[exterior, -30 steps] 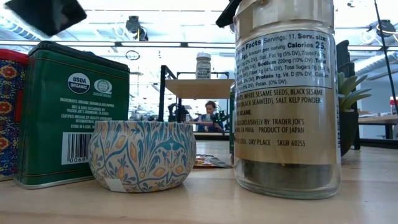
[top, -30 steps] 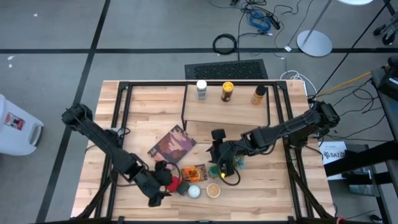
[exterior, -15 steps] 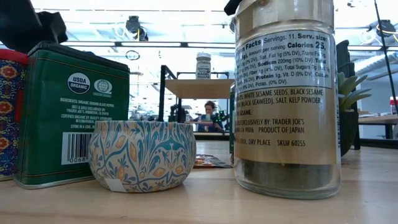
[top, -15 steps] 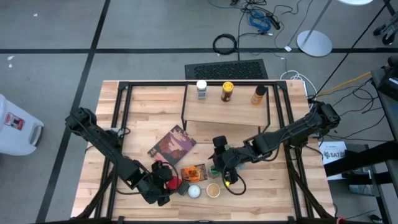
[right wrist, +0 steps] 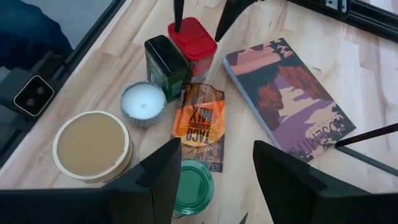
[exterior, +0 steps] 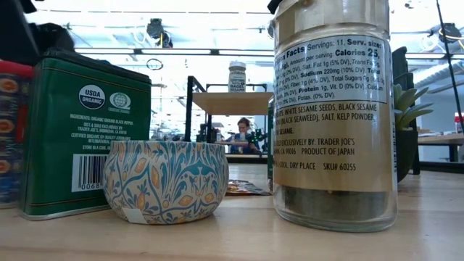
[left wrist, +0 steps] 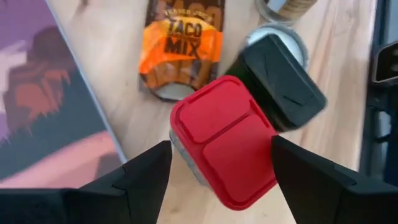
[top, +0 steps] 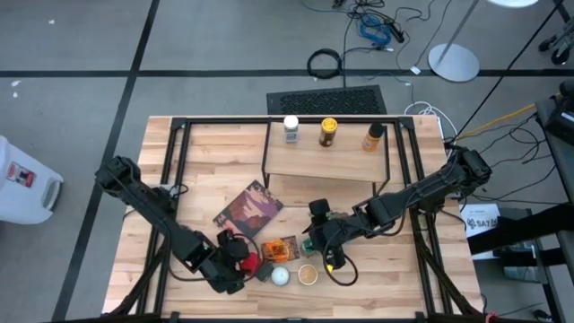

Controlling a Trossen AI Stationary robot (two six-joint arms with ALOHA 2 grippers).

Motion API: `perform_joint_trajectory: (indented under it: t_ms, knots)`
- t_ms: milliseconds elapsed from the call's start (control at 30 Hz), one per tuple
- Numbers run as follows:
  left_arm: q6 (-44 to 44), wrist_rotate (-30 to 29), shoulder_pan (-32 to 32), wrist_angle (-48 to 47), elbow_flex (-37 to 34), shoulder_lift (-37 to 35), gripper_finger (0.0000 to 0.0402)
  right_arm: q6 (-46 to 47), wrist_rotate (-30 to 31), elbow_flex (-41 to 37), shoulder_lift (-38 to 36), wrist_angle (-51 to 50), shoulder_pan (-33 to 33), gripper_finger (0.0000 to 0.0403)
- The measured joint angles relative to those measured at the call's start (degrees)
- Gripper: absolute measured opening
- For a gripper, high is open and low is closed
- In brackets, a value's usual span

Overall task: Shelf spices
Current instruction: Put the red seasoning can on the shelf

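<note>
Black fingers of my left gripper are spread wide, flanking the red-topped jar without touching it, at the near edge of the table. Just beside that jar I am seeing a dark-topped tin, a white-topped tin and the orange packet. My right gripper is hovering over the green-topped jar with its fingers wide apart; a tan-topped jar is standing near it, and the maroon book is lying to the left. Three spice jars are already standing on the shelf at the far side.
</note>
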Motion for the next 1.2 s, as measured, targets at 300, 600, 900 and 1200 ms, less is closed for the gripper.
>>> perform_joint_trajectory:
  t_ms: [300,600,900,1200]
  knots:
    - [11.3,-2.6,2.9,-0.2,-0.1,0.1,0.0279,1.8,0.0,0.0,0.0,0.3,0.0,0.0187]
    - [28.0,-0.6,6.9,-1.4,-0.1,0.0,0.0279,3.2,0.1,0.0,0.0,0.3,0.0,0.0187]
    - [35.1,-0.8,9.9,-6.6,0.3,-4.2,0.0279,3.7,0.3,0.0,0.0,0.0,0.0,0.0187]
    - [14.7,-2.3,7.3,-8.2,2.4,-8.7,0.0279,4.8,0.3,0.0,0.0,-1.0,0.0,0.0187]
